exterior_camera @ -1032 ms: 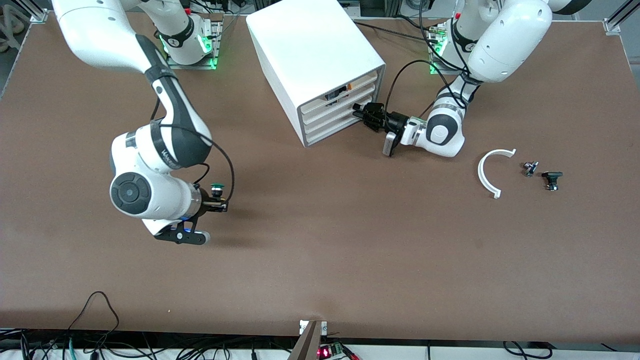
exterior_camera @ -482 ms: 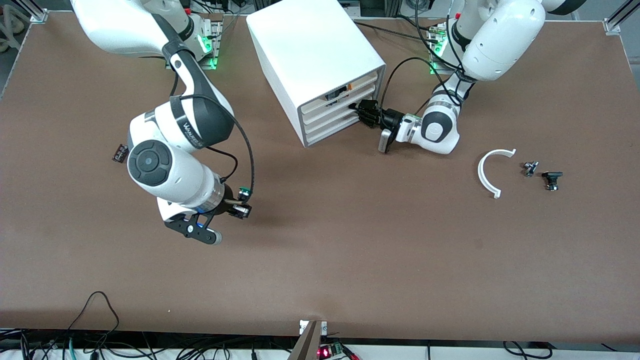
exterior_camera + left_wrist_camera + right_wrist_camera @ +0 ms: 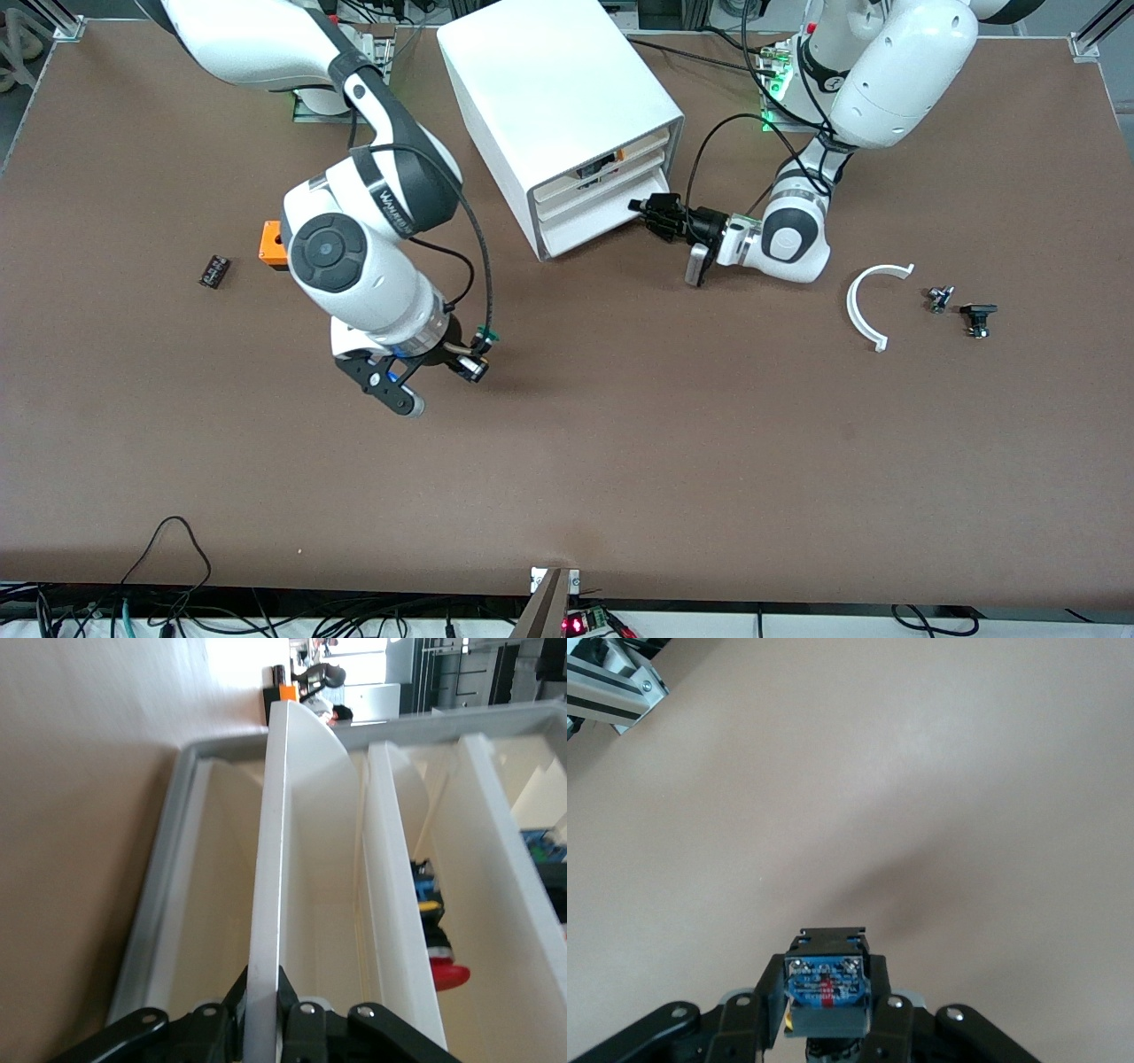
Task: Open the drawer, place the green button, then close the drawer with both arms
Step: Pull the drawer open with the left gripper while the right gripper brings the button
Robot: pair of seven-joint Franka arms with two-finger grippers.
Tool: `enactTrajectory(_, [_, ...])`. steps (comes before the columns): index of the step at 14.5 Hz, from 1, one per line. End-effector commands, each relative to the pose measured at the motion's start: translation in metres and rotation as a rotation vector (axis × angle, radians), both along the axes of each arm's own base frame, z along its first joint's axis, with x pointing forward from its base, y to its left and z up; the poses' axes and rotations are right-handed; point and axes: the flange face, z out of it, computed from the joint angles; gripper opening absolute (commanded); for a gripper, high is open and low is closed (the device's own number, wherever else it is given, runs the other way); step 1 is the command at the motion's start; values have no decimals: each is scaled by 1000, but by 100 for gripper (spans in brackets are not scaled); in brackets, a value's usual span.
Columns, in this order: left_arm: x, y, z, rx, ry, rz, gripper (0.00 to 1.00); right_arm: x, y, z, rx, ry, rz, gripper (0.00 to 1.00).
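My right hand hangs over the bare desk, pinching the button; I should keep it level and carry it on toward the drawer. My left hand pinches the drawer front edge at the cabinet; I must pull straight outward.

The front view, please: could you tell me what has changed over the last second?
The right claw, shut on the button, has carried it over the table toward the cabinet, uncovering an orange box. The left claw, gripping the drawer front, has pulled that drawer partly out. The white arc and the small parts beside it stayed put.
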Motion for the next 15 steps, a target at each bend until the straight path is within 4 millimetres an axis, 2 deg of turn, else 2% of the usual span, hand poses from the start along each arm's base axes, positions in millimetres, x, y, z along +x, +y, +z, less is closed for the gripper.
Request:
enactTrajectory(1, [40, 20, -19, 43, -68, 26, 0, -21, 33, 13, 14, 7, -117, 0])
enactTrajectory(2, [51, 31, -19, 61, -76, 39, 0, -30, 48, 14, 18, 12, -143, 0])
enactTrajectory(7, [93, 49, -15, 110, -94, 43, 0, -68, 106, 17, 47, 18, -278, 0])
enactTrajectory(9, [109, 66, -15, 139, -115, 52, 0, -84, 127, 11, 46, 31, -309, 0])
enactTrajectory(12, [119, 72, -12, 151, -110, 59, 2, -109, 156, 2, 48, 45, -366, 0])
enactTrajectory(13, [119, 73, -11, 152, -110, 61, 48, -117, 166, -3, 50, 43, -385, 0])
enactTrajectory(14, [119, 74, -11, 147, -111, 62, 99, -122, 173, -13, 50, 49, -410, 0])
enactTrajectory(15, [120, 75, -10, 143, -108, 63, 100, -128, 184, -21, 63, 47, -424, 0])
